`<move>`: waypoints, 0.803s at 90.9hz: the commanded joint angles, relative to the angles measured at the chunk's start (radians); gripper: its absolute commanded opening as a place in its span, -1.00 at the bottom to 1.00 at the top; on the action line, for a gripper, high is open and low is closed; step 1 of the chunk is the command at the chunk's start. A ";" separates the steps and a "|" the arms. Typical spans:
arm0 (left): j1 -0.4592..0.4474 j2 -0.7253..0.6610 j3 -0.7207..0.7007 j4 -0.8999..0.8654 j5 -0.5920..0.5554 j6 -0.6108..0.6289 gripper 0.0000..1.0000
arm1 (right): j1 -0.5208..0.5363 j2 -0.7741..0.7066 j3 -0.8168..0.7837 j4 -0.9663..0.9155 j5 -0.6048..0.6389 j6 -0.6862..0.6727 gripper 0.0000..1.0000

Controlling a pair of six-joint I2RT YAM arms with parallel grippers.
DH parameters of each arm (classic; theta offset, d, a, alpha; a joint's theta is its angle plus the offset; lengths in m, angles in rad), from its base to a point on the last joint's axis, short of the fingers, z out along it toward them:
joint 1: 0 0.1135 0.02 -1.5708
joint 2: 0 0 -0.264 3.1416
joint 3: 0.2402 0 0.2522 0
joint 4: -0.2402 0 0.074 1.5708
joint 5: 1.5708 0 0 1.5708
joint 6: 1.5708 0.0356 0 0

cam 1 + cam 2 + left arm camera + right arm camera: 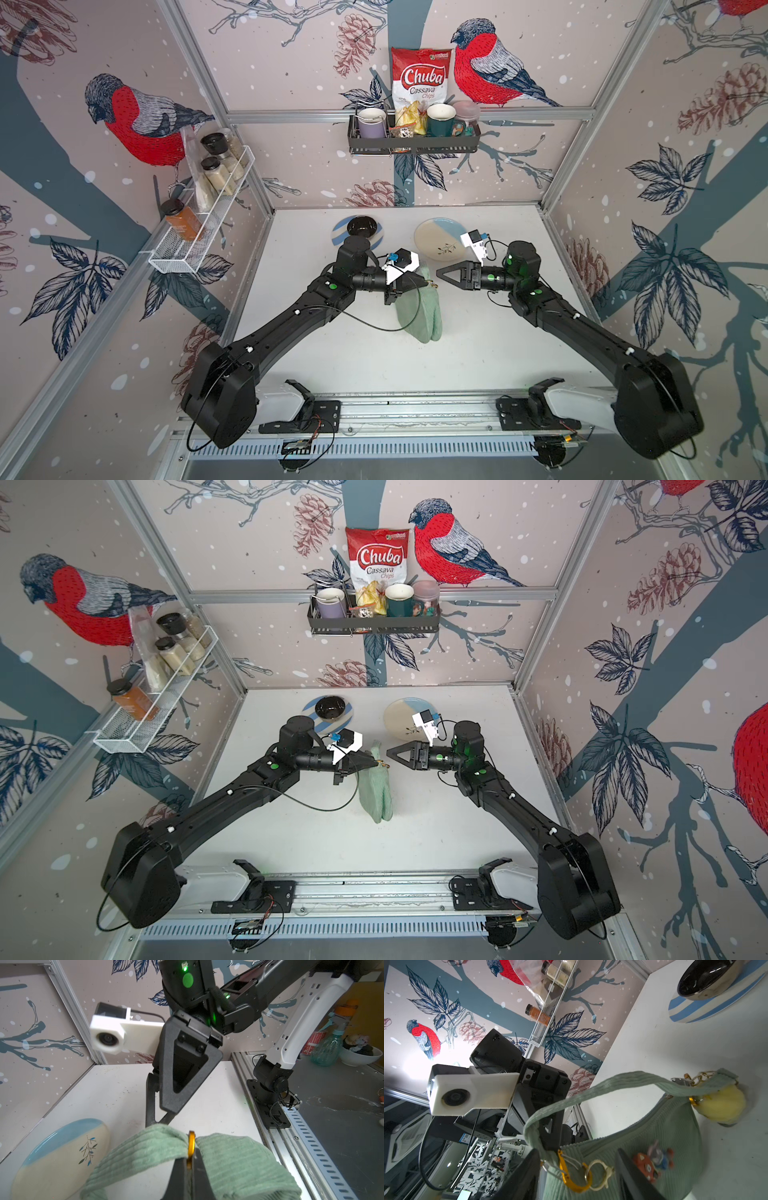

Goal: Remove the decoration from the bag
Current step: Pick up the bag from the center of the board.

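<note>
The bag [417, 309] [376, 791] is a sage-green corduroy pouch, hanging from its raised end with its lower part on the table. My left gripper [190, 1169] [428, 282] is shut on an orange carabiner [190, 1147] [566, 1176] where the strap [591, 1093] meets the bag. The decoration [652, 1161], a small orange and grey cartoon charm, lies against the bag [675, 1126] beside a key ring [588, 1172] and a cream clasp [602, 1174]. My right gripper [577, 1176] [439, 273] is open, its jaws either side of the carabiner and rings without touching them. A yellow pompom [722, 1103] hangs at the other strap end.
A cream and blue plate [432, 243] lies behind the right gripper. A black bowl [361, 227] sits on a striped plate at the back left. A wire rack [199, 232] of jars projects from the left wall, a black shelf [413, 143] from the back wall.
</note>
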 commanded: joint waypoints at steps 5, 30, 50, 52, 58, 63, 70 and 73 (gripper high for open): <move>0.015 -0.024 -0.012 0.102 0.080 -0.065 -1.00 | 0.031 0.036 -0.008 0.235 -0.097 0.118 0.12; 0.031 -0.028 -0.014 0.132 0.092 -0.071 -1.00 | 0.098 0.075 0.024 0.355 -0.144 0.200 -0.25; 0.046 -0.039 -0.018 0.111 0.085 -0.048 -1.00 | 0.092 0.084 0.012 0.435 -0.161 0.261 -0.30; 0.048 -0.037 -0.017 0.114 0.085 -0.049 -1.00 | 0.092 0.084 0.009 0.436 -0.163 0.261 -0.27; 0.054 -0.039 -0.014 0.126 0.088 -0.056 -1.00 | 0.090 0.084 0.000 0.438 -0.170 0.261 -0.13; 0.058 -0.041 -0.014 0.140 0.095 -0.070 -1.00 | 0.085 0.084 -0.010 0.441 -0.169 0.264 -0.05; 0.058 -0.044 -0.012 0.158 0.099 -0.083 -1.00 | 0.077 0.093 -0.019 0.496 -0.168 0.307 -0.08; 0.058 -0.045 -0.012 0.159 0.096 -0.083 -1.00 | 0.076 0.101 -0.022 0.540 -0.168 0.342 -0.11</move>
